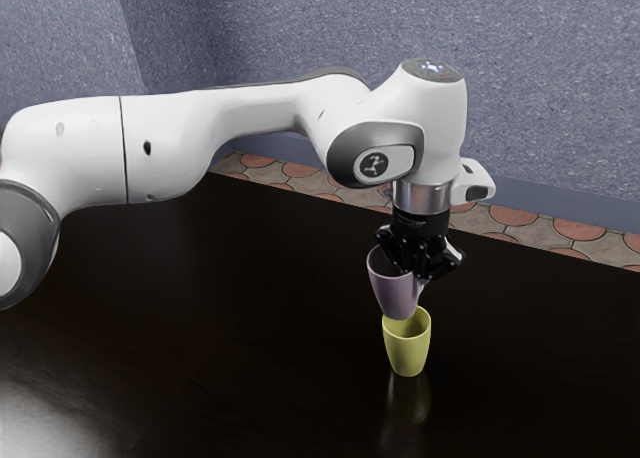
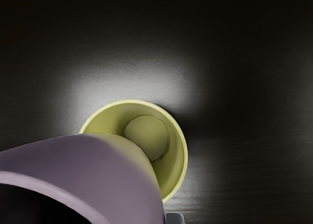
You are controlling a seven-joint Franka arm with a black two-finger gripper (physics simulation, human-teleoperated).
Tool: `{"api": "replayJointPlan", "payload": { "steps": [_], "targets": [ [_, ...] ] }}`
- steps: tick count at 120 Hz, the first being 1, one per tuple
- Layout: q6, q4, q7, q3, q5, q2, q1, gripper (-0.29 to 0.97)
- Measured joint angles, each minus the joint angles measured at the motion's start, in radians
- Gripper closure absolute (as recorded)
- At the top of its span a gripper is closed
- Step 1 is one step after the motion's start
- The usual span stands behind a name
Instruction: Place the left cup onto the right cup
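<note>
Exterior: sideways, wide. Wrist: close, downward. Shared: purple cup (image 1: 393,290), yellow cup (image 1: 407,346).

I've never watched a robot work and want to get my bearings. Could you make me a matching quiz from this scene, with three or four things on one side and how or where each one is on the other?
Things:
1. pale purple plastic cup
2. yellow-green plastic cup
3. black two-finger gripper
4. dark glossy table

States:
A. stands upright on the table
B. bears the standing cup
C. tilted, lifted off the table
D. shut on a cup

Pairs: 1-C, 2-A, 3-D, 4-B.
</note>
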Motion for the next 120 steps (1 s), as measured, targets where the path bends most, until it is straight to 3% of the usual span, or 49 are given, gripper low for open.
{"api": "replayJointPlan", "payload": {
  "steps": [120],
  "targets": [
    [0.005, -0.009, -0.01, 0.004, 0.0, 0.019, -0.008, 0.78]
  ]
}}
